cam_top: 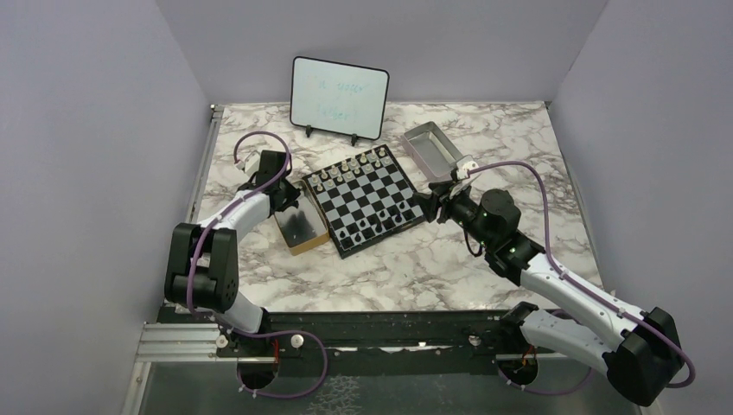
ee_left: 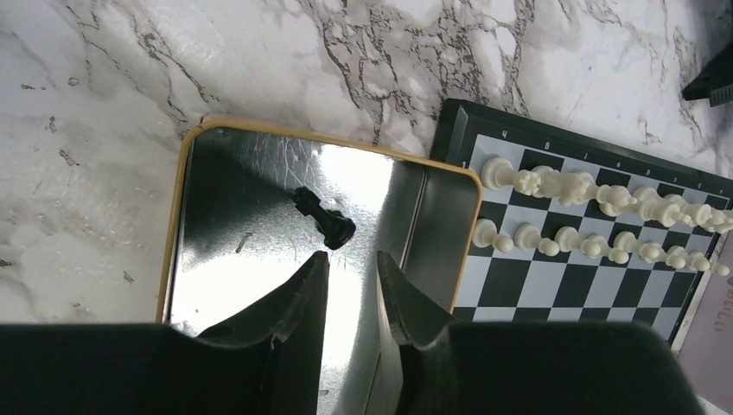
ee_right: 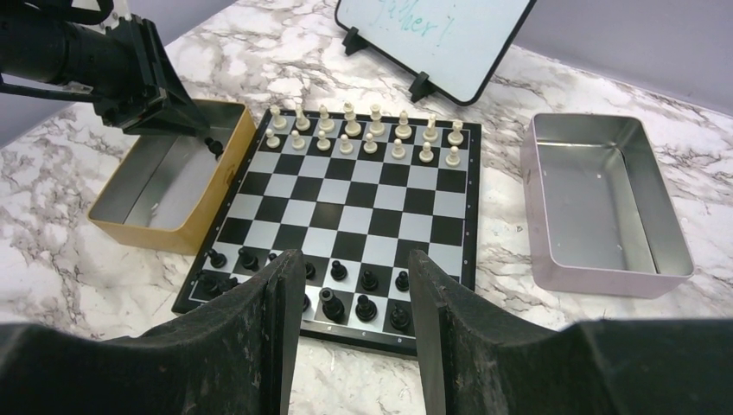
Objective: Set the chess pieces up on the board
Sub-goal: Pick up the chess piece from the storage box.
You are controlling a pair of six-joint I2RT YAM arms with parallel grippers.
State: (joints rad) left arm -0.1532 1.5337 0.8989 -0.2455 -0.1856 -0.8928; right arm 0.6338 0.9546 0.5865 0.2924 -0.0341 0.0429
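Tan box: black chess piece (ee_left: 322,220) apparently flat, base toward board (ee_left: 566,290).

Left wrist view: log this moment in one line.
left claw: mostly shut, empty, just short of black piece in tan box | right claw: open, empty, over board near edge | piece not yet gripped

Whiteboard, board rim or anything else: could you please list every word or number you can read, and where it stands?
"...ther!" (uncertain, cut off at the frame edge): teal handwriting on the whiteboard, right wrist view.
Its two lines in the top view: too blurred to read.
"6": on the board, on its black rim, left wrist view; the other rim marks are too small.
Nothing else is legible.
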